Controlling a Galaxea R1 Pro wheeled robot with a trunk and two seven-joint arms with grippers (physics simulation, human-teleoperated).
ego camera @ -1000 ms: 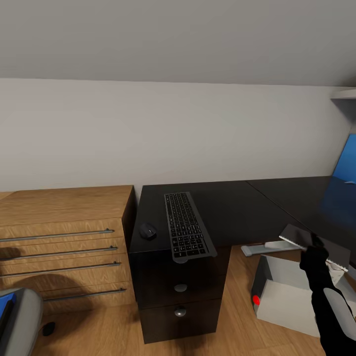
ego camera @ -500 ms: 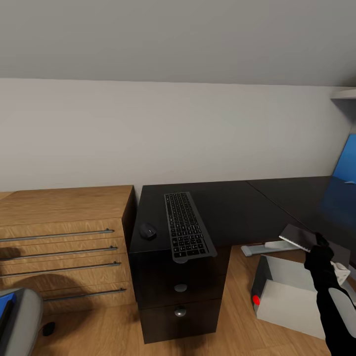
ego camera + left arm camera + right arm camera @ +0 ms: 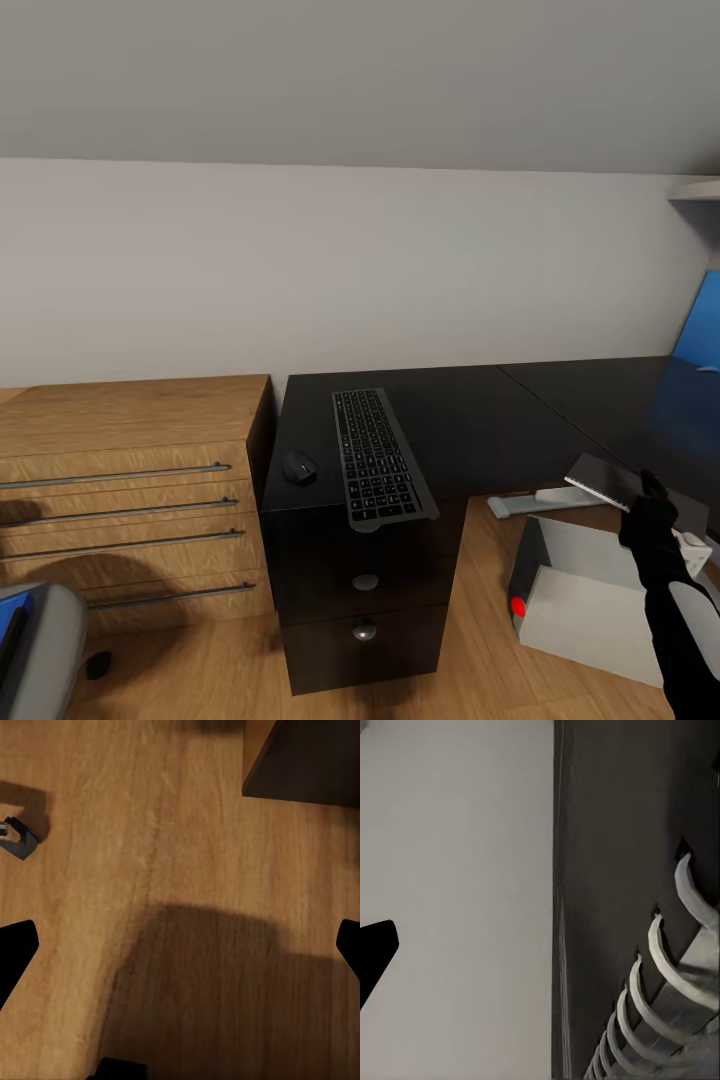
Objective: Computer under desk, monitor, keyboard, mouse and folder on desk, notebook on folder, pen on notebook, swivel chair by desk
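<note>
The right claw [image 3: 652, 497] is open around one edge of a spiral-bound notebook [image 3: 606, 479], not yet holding it, just off the front edge of the black desk [image 3: 470, 425] and above the computer [image 3: 580, 600], which stands on the floor under that desk. The left claw [image 3: 180, 945] hangs spread wide over the wood floor, holding nothing.

There is no grip yet. If the notebook tilts or slips, it would probably drop onto the computer case or the floor. Stacking it now would also spoil the order of the stack, as the blue folder [image 3: 14, 625] lies on the swivel chair [image 3: 45, 640] at the far left, not on the desk.

The keyboard [image 3: 378, 455] overhangs the desk's front edge near its left corner, with the mouse [image 3: 298, 467] just beside it. A careless sweep of the arm could push the keyboard off.

The desk's knobbed drawers [image 3: 364, 581] and those of the oak cabinet [image 3: 130, 450] are all shut, so their contents cannot be seen.
</note>
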